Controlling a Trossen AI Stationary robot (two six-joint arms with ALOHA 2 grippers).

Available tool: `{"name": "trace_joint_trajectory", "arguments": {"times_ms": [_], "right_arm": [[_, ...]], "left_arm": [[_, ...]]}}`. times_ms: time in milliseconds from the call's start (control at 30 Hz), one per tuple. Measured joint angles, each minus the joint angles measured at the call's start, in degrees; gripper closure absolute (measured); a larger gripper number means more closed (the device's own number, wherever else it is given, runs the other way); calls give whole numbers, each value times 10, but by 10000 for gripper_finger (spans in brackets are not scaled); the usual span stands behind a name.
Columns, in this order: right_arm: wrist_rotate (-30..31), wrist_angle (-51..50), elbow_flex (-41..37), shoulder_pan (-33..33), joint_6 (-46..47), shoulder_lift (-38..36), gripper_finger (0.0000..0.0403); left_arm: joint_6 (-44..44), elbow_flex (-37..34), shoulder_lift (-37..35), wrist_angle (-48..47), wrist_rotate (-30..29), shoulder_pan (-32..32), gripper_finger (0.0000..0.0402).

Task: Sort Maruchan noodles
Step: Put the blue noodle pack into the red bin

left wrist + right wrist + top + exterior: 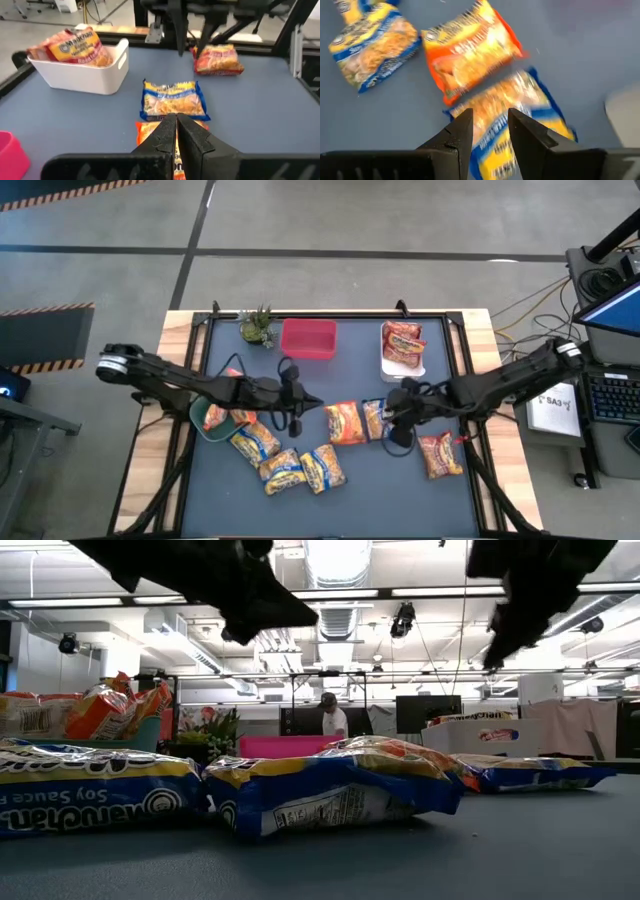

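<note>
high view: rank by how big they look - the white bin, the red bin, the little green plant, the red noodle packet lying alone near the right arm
1. white bin and red bin: look about alike, not ranked
2. red noodle packet
3. green plant: smallest, though close to the packet

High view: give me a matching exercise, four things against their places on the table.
Things:
1. pink bin
2. white bin
3. green plant
4. right claw

Places:
A. over the blue-and-yellow packet at mid-table
B. far edge, just left of the pink bin
C. far side, holding red packets
D. far side, between plant and white bin

Pairs: 1-D, 2-C, 3-B, 4-A
</note>
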Motion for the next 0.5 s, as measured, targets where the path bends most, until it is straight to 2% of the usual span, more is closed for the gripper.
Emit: {"name": "trace_joint_trajectory", "arguments": {"times_ms": [133,333,500], "right_arm": [[-1,-15,-33,1,79,-23,289],[2,-60,-89,-14,211,-11,289],[2,-51,-131,-20,265,-17,289]], "left_arm": [[6,30,45,-1,0,0,402],[42,93,113,-3,0,0,402],[68,138,163,0,0,0,402]]}}
